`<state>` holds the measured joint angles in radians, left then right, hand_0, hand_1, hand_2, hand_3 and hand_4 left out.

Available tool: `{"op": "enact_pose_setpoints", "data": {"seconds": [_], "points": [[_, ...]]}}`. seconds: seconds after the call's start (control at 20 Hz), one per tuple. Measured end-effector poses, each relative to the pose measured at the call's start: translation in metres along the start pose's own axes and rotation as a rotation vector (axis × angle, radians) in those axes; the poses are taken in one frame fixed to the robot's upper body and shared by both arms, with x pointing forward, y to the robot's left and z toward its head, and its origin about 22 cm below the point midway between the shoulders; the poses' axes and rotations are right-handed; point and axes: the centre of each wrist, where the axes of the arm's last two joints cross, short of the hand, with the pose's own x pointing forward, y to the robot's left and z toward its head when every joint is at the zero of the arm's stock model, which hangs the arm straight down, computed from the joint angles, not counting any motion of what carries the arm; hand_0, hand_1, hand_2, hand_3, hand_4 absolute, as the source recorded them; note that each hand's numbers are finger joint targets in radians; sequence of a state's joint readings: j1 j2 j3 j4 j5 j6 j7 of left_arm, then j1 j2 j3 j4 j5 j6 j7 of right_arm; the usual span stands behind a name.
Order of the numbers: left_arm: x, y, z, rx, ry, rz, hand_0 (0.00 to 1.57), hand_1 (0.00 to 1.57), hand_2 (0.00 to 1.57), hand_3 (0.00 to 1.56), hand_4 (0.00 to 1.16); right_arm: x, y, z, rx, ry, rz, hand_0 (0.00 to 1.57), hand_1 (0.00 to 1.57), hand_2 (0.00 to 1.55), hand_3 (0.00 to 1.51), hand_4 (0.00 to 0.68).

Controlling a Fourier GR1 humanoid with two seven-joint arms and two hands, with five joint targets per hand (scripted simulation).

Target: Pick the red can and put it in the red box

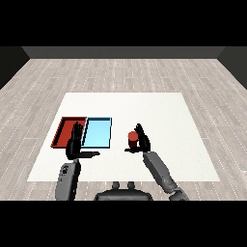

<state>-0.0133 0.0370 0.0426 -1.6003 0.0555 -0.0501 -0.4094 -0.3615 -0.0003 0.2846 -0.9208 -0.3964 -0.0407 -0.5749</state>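
Can (132, 138): red, upright, R of blue tray (98, 132).
R hand (142, 141): curled round can.
L hand (75, 144): fingers straight, over red tray (62, 131).

Small red can (132, 139), upright, right of the trays, red tray (63, 131) flat at far left, well apart

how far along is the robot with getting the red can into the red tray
Early on. Done: the right hand has reached the red can. In hand: its fingers curl beside the can, which looks upright, right of the light blue tray; whether it is lifted is unclear. Left: carrying it over to the red tray and releasing. The left hand is open near both trays.
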Motion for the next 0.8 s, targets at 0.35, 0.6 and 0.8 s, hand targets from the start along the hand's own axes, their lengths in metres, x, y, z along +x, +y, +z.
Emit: {"op": "enact_pose_setpoints", "data": {"seconds": [0.35,0.6,0.8], "points": [[-0.003,0.002,-0.005,0.0,0.0,-0.014,0.0,0.0,0.0,0.0,0.0,-0.004,0.0,-0.006,0.015,0.02,-0.007,0.0,0.0,0.0,0.0,0.0],[-0.005,0.003,-0.001,-0.001,-0.003,-0.004,0.0,0.0,0.0,0.0,0.0,0.001,0.008,-0.016,-0.006,0.038,0.03,0.0,0.0,0.0,0.0,0.0],[-0.002,0.006,-0.001,0.002,-0.004,-0.005,0.0,0.0,0.0,0.0,0.0,-0.001,0.009,-0.016,-0.046,0.078,0.063,1.14,1.14,1.24,1.19,0.0]]}}
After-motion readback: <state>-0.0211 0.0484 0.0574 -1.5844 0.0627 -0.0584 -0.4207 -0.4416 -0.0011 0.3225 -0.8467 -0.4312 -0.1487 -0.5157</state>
